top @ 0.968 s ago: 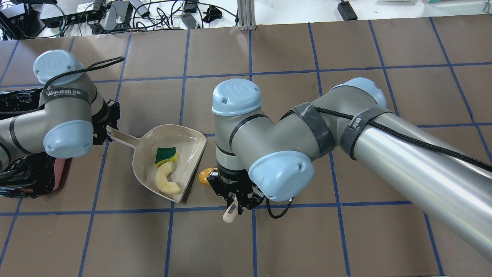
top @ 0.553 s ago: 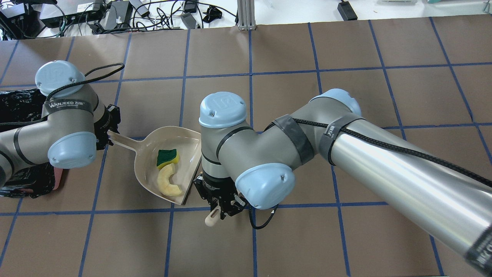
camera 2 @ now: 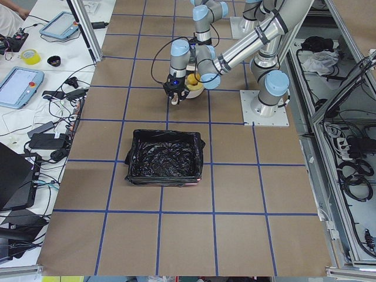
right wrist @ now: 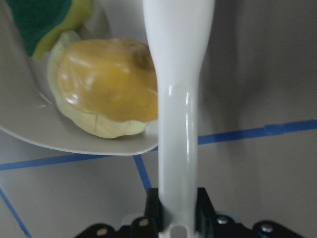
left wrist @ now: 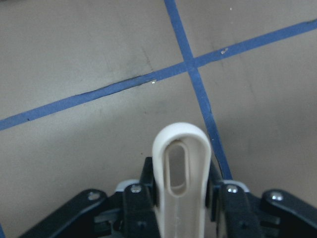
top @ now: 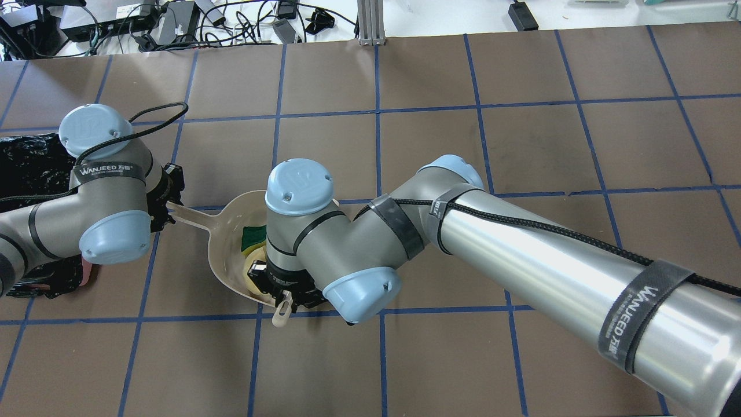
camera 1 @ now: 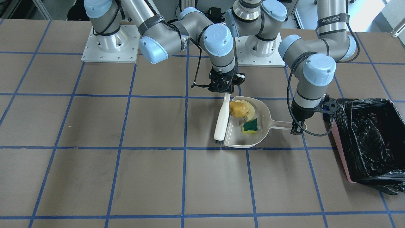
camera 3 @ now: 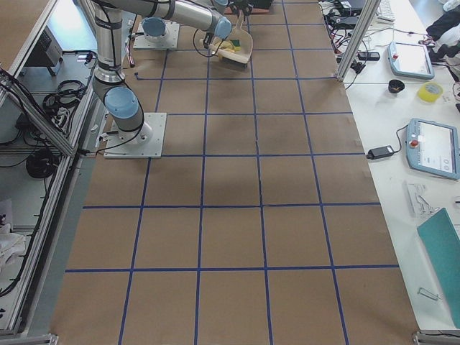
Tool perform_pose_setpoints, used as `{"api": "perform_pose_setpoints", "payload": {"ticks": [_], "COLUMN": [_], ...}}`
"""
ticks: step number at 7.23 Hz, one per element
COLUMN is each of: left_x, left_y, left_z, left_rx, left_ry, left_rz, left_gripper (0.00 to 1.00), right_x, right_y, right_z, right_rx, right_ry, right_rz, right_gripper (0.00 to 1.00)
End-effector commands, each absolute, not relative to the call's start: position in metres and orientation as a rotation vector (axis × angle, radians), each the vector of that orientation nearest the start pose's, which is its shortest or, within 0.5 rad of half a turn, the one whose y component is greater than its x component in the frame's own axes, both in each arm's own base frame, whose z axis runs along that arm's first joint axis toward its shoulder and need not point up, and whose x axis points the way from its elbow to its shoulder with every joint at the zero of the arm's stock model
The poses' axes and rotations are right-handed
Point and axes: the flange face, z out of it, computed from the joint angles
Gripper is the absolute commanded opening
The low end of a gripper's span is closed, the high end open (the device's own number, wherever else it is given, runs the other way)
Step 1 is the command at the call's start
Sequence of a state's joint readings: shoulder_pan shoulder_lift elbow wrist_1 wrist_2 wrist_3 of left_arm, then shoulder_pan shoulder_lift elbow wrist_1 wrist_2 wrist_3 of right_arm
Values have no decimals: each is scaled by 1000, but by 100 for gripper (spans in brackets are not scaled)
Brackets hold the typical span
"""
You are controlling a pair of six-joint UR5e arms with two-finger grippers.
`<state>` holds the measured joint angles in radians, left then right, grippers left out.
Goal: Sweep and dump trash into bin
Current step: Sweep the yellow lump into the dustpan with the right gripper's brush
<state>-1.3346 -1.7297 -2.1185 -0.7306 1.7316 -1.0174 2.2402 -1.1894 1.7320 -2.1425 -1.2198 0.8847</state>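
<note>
The beige dustpan (camera 1: 240, 145) lies on the table and holds all three pieces of trash. The yellow-orange lump (camera 1: 241, 109) rests on the pale rind slice (right wrist: 99, 131), with the yellow-and-green sponge (camera 1: 250, 126) beside them. My right gripper (camera 1: 225, 87) is shut on the handle of the beige hand brush (camera 1: 221, 120), which lies across the pan's open lip. My left gripper (camera 1: 299, 128) is shut on the dustpan's handle (left wrist: 181, 168). The pink-sided bin (camera 1: 367, 139) with its black bag stands just beyond my left gripper.
The table is brown paper with a blue tape grid. Both arm bases (camera 1: 109, 47) stand at the robot's edge. Cables and power bricks (top: 173, 23) lie past the far edge. My right forearm (top: 521, 243) hangs over the table's middle.
My right arm has swept left with the brush. The yellow-orange lump, earlier outside the pan's lip, is now inside the dustpan. My left gripper and the pan shifted slightly.
</note>
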Motion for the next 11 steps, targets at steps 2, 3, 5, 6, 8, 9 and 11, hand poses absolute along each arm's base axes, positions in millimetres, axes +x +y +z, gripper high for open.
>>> {"api": "perform_pose_setpoints", "payload": {"ticks": [2, 3, 5, 6, 8, 9, 11], "left_x": [-3, -3, -3, -3, -3, -4, -4], "left_y": [-493, -494, -494, -494, -494, -493, -494], "left_z": [244, 245, 244, 244, 244, 243, 241], "left_rx": [-1788, -1789, -1786, -1786, -1786, -1783, -1785], "left_ry": [2451, 2451, 2452, 2452, 2452, 2453, 2453], "left_rz": [-279, -281, -269, -269, -269, -265, -260], "left_gripper": [0, 0, 0, 0, 0, 0, 0], "right_x": [535, 531, 496, 472, 472, 493, 511], "right_y": [-400, -399, -407, -408, -389, -357, -325], "right_z": [271, 267, 287, 299, 305, 295, 288], "right_rx": [247, 263, 355, 435, 902, 996, 1332], "right_ry": [2817, 2846, 2965, 2991, 2932, 2910, 2798], "right_rz": [267, 275, 308, 385, 478, 540, 620], "right_gripper": [0, 0, 0, 0, 0, 0, 0]}}
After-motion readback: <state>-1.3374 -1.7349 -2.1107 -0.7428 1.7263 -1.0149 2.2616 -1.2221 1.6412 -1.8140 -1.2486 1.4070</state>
